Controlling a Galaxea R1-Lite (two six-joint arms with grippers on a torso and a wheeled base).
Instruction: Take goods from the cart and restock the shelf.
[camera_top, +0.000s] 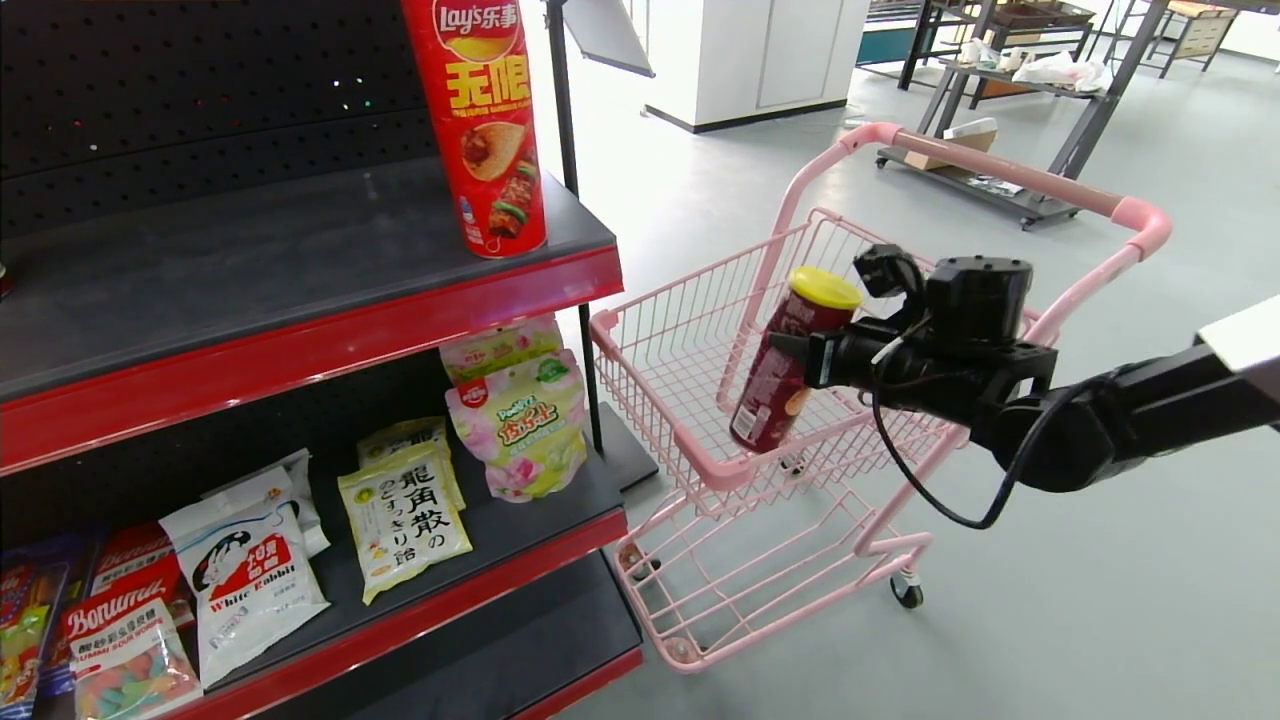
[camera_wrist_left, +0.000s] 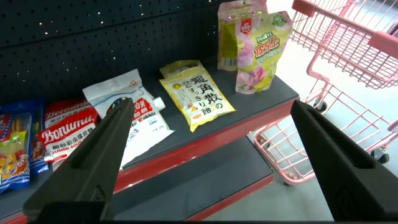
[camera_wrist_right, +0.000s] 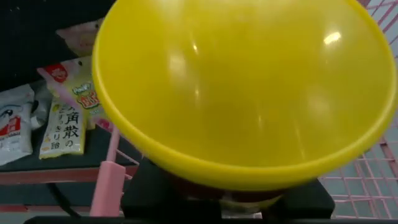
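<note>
A dark red chip can (camera_top: 775, 385) with a yellow lid (camera_top: 825, 287) hangs tilted over the basket of the pink cart (camera_top: 700, 440). My right gripper (camera_top: 803, 357) is shut on the can's side, just below the lid. The yellow lid (camera_wrist_right: 249, 87) looms close in the right wrist view. A tall red chip can (camera_top: 487, 130) stands at the front right corner of the upper shelf (camera_top: 250, 260). My left gripper (camera_wrist_left: 211, 107) is open and holds nothing, facing the lower shelf (camera_wrist_left: 249, 115) with its snack bags.
Snack bags (camera_top: 400, 510) lie along the lower shelf, and a pink-green pouch (camera_top: 525, 420) stands at its right end. The upper shelf board has bare room left of the red can. The cart stands right beside the shelf end. Racks stand far behind.
</note>
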